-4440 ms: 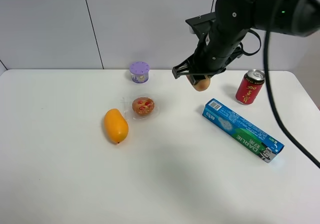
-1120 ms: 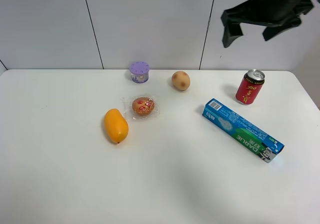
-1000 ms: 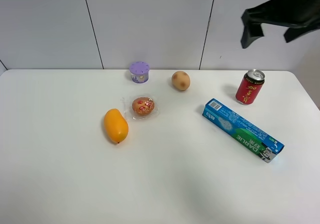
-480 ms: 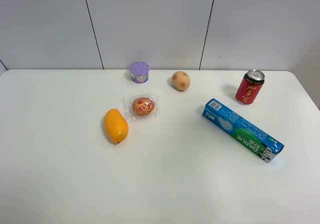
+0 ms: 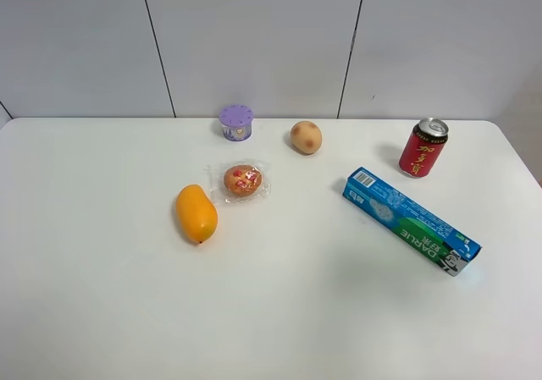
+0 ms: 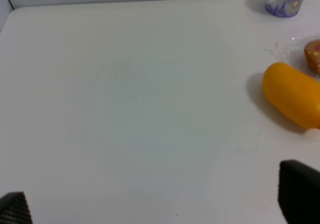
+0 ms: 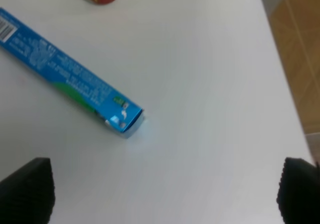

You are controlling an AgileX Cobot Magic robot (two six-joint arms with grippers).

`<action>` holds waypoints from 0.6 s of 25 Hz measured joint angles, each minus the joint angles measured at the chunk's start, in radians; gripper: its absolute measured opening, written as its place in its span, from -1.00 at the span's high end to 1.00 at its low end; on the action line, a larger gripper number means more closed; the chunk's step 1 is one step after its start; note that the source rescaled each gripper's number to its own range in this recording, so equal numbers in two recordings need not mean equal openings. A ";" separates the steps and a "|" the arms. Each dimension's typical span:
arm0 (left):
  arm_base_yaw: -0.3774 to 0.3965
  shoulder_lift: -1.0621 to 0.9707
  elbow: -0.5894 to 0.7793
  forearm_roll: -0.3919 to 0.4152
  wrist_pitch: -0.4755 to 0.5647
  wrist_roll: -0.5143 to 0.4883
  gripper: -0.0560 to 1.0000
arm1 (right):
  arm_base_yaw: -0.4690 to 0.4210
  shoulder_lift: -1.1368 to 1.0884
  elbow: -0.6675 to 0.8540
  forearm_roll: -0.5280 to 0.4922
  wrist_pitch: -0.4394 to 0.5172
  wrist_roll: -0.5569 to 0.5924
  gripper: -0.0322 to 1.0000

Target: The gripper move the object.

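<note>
The object, a small tan potato-like lump [image 5: 306, 137] with reddish-brown spots, rests alone on the white table [image 5: 279, 312] at the back, to the right of a purple cup [image 5: 236, 122]. No arm or gripper shows in the exterior high view. My left gripper [image 6: 155, 204] is open and empty, with its fingertips [image 6: 299, 191] wide apart above bare table to the left of the mango [image 6: 292, 94]. My right gripper [image 7: 162, 191] is open and empty above the table's right part, near the blue box [image 7: 70, 74]. The potato is out of both wrist views.
An orange mango [image 5: 196, 213] and a plastic-wrapped cake [image 5: 243, 180] lie left of centre. A red can [image 5: 423, 147] and a long blue box [image 5: 412, 221] lie on the right. The table's right edge and wooden floor [image 7: 295, 44] show in the right wrist view.
The right gripper held the potato above the table, let it go next to the purple cup, then rose and left the exterior view at the upper right. The potato now lies still.
</note>
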 joint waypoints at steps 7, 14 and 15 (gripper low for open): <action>0.000 0.000 0.000 0.000 0.000 0.000 -1.00 | 0.000 -0.269 0.190 0.037 -0.087 0.012 -0.70; 0.000 0.000 0.000 0.000 0.000 0.000 -1.00 | 0.000 -0.408 0.274 0.057 -0.106 -0.068 -0.93; 0.000 0.000 0.000 0.000 0.000 0.000 -1.00 | 0.000 -0.416 0.288 0.073 -0.118 -0.067 -0.95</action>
